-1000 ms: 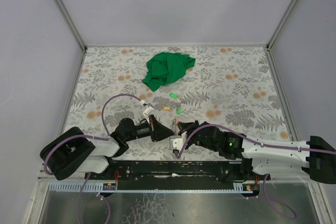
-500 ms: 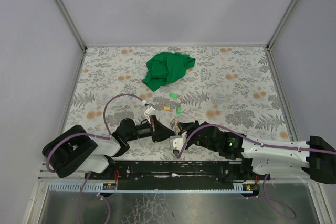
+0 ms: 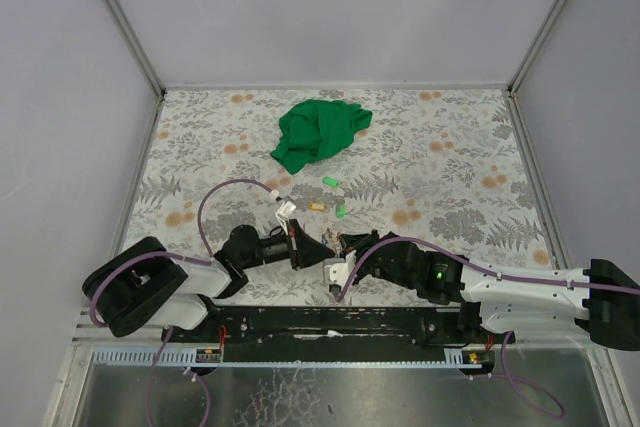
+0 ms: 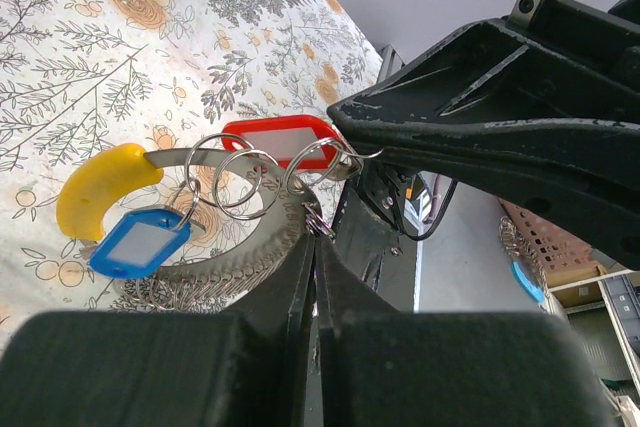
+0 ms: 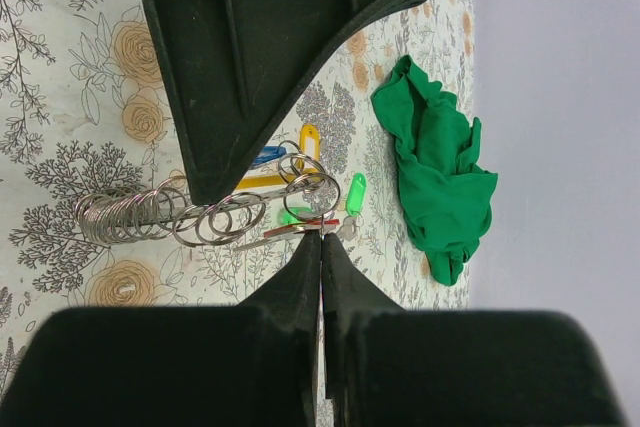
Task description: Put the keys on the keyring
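about halfway imo. three looked hung on the keyring (image 4: 225,272): red key (image 4: 285,142), blue key (image 4: 140,244), yellow key (image 4: 95,187). three lay loose on the table (image 3: 450,147) just beyond: green key (image 3: 330,182), second green key (image 3: 340,211), orange key (image 3: 316,206). the keyring sat between the arms near the front edge. the left gripper (image 4: 316,247) was pinched tight on it, and the right gripper (image 5: 321,247) was closed too, seemingly on the red key's ring.

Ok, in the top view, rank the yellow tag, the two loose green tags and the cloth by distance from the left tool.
1. Too close to call: the yellow tag, slightly left, and the near green tag, slightly right, both just ahead of the left tool.
2. The far green tag, farther out.
3. The cloth, toward the back.
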Controlling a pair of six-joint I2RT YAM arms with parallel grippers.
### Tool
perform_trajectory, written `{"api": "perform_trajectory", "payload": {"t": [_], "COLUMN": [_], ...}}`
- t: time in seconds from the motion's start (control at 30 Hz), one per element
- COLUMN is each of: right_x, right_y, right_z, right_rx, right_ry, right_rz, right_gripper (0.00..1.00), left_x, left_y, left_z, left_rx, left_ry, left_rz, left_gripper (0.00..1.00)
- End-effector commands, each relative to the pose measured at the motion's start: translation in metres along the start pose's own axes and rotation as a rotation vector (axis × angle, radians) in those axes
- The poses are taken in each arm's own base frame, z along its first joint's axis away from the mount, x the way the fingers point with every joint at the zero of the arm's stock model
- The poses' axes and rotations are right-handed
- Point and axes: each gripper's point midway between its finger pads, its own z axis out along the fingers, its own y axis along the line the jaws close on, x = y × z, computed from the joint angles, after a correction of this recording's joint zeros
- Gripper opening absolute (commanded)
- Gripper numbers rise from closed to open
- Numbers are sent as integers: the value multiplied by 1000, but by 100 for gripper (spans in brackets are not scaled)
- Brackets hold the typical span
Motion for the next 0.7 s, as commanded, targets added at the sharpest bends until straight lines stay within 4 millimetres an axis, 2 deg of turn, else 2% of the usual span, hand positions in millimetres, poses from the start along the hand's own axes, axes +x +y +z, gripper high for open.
{"api": "perform_trajectory", "payload": {"t": [0.0, 0.03, 0.1, 0.27, 0.43, 0.67], "right_x": [-5, -6, -6, -6, -7, -9], "right_y": [-14, -14, -15, -14, -15, -15], "right_z": [-3, -3, -3, -2, -1, 0], "right_rx": [53, 54, 54, 49, 50, 50], "right_ry": [-17, -19, -22, -19, -22, -27], "right_rz": [33, 35, 35, 32, 31, 30], "right_gripper": [0, 0, 0, 0, 0, 0], "left_x": [-16, -17, -18, -18, -18, -19], "left_y": [-11, -10, -11, -15, -12, -6], "left_z": [4, 4, 4, 1, -3, 3], "left_rx": [32, 28, 26, 26, -14, -49], "left_ry": [-56, -58, -60, -59, -59, -41], "left_rz": [23, 19, 8, -10, -24, -35], "left_gripper": [0, 2, 13, 26, 32, 32]}}
